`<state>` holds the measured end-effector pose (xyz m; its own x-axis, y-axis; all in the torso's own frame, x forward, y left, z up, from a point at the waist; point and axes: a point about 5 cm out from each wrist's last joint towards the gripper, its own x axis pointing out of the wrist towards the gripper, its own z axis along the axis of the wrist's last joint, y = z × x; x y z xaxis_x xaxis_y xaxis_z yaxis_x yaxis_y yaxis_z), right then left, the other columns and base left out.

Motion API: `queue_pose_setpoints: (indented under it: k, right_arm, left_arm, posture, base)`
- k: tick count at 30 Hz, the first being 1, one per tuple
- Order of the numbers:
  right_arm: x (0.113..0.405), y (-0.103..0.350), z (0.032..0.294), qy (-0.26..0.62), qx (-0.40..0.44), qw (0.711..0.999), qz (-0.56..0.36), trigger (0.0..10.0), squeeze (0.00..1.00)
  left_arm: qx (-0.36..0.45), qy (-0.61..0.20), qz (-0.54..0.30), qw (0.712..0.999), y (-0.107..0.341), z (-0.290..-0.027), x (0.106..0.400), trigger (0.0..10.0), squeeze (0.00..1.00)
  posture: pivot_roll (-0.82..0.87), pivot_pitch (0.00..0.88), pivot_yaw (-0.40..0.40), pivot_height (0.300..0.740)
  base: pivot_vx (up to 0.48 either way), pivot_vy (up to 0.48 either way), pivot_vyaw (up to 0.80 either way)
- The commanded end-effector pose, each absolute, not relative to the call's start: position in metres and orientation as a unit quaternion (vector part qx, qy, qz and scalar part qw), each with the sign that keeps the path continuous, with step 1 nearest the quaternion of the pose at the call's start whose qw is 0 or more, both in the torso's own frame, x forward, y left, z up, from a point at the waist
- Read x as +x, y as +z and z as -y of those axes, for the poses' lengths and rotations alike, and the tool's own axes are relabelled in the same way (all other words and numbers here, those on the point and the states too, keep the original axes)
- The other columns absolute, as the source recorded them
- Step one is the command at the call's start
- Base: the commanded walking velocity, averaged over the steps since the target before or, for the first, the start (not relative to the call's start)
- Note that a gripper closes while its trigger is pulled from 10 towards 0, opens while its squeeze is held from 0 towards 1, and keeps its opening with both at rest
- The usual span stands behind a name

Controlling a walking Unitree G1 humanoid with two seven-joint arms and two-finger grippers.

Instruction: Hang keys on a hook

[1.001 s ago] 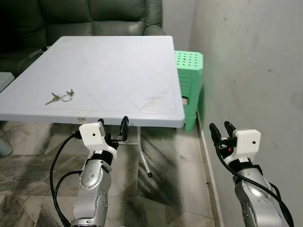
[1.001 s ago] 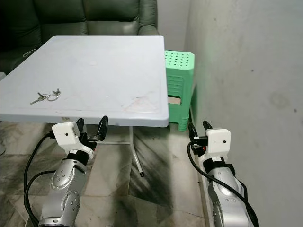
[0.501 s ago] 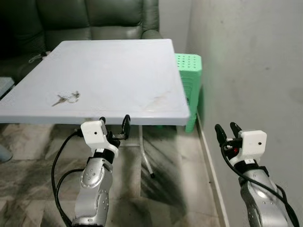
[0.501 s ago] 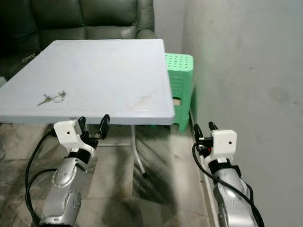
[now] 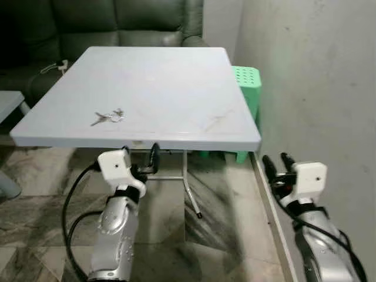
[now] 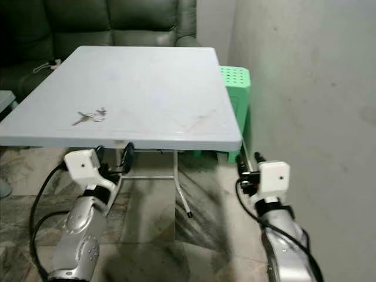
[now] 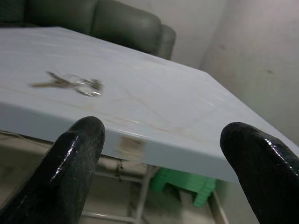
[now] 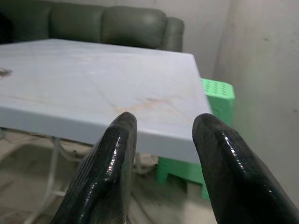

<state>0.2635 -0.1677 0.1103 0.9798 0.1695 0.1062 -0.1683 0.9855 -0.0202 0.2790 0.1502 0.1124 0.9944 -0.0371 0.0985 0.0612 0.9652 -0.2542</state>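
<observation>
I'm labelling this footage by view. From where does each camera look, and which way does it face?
Left eye, right eye: on the head, facing forward and down at the table with the keys; both arms show, left claw, right claw.
Left wrist: looks along its open fingers at the table edge and keys.
Right wrist: looks along its fingers at the table corner and green stool.
All share the table.

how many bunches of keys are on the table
1: a single bunch of keys lies on the white table, near its front edge on the robot's left side, just beyond the left gripper. Individual keys are too small to count.
</observation>
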Motion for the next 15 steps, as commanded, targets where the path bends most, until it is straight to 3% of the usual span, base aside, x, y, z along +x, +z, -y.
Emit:
queue_pose_setpoints:
  k: [1,15]
  right_arm:
    - [0.2622,0.1107,0.1772,0.072,-0.011,0.996,0.052,10.0,0.00]
    - [0.2616,0.1108,0.1769,0.069,-0.009,0.996,0.053,10.0,0.00]
  left_arm:
    - [-0.136,-0.035,0.048,0.989,0.1141,-0.1422,0.2801,10.0,0.00]
    - [-0.135,-0.035,0.048,0.989,0.1145,-0.1432,0.2800,10.0,0.00]
  posture:
    - [-0.01,0.035,-0.045,0.721]
    - [-0.01,0.040,-0.044,0.721]
  base:
    - [0.000,0.281,0.00]
    - [0.000,0.275,0.00]
